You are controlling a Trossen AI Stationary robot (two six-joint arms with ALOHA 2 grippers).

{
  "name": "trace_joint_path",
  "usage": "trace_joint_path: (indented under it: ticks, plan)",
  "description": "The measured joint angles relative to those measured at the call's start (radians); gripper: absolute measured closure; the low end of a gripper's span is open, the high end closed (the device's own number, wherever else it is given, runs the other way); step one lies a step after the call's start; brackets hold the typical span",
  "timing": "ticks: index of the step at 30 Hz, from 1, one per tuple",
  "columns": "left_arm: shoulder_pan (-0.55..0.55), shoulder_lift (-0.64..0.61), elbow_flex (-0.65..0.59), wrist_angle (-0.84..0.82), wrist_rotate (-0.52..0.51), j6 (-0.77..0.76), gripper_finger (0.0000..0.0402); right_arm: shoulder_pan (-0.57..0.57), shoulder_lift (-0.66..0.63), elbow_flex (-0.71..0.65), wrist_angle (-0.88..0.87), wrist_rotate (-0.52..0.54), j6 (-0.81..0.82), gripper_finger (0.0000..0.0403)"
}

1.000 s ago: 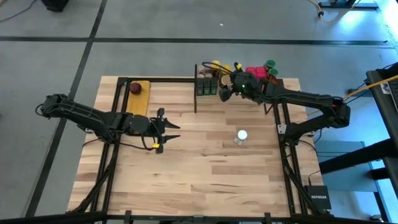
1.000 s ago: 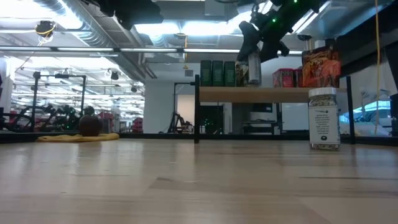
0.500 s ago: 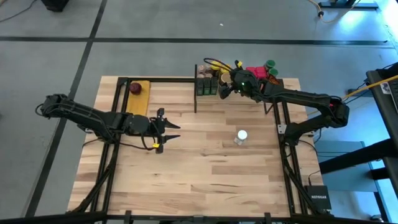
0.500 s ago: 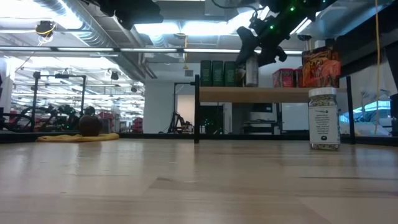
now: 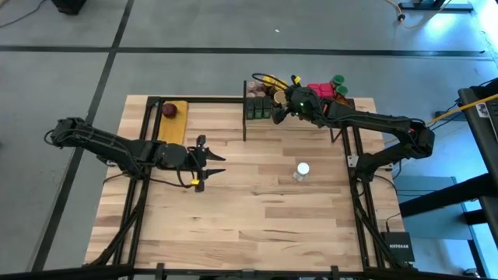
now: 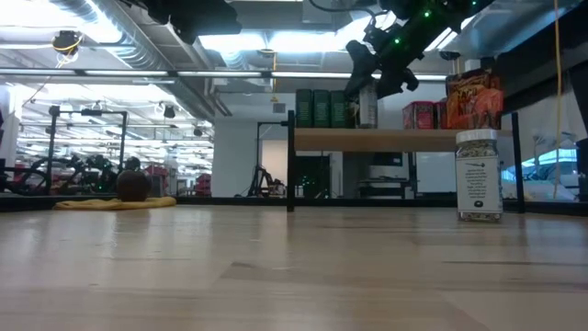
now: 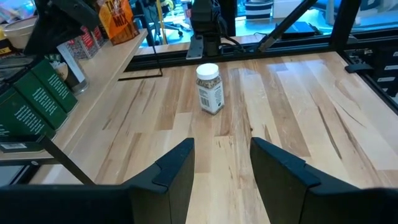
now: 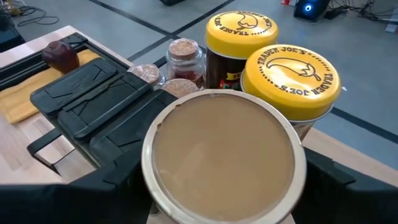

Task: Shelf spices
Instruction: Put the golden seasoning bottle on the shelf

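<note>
Jar [image 8: 222, 165] tan-lidded in right pincer [image 5: 278, 111]; overhead hides lid.

Bright, even overhead light — ceiling fixtures [image 6: 276, 41] glare white in the low view, where the near tabletop [image 6: 276, 276] is soft; shadows stay faint.

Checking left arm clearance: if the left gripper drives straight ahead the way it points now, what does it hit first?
Probably the white-lidded spice jar. It stands alone on the tabletop, roughly ahead of the open left gripper, with bare wood between them. Exact alignment is hard to judge.
</note>
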Motion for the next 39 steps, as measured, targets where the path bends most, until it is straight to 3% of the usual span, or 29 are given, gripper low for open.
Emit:
trace_joint_path:
  ticks: [8, 18, 31, 39]
  plan:
    - [0.0, 0.0, 0.0, 0.0, 0.0, -0.022, 0.0251, 0.0, 0.0, 0.001, 0.001, -0.009, -0.002, 0.0114]
    - [0.0, 0.0, 0.0, 0.0, 0.0, -0.026, 0.0251, 0.001, -0.008, 0.003, -0.002, -0.036, -0.006, 0.0037]
    - [0.0, 0.0, 0.0, 0.0, 0.0, -0.008, 0.0251, 0.001, -0.064, 0.003, -0.018, 0.003, -0.007, 0.0052]
    - [0.0, 0.0, 0.0, 0.0, 0.0, -0.008, 0.0251, 0.001, -0.101, 0.003, -0.021, -0.043, -0.007, 0.0055]
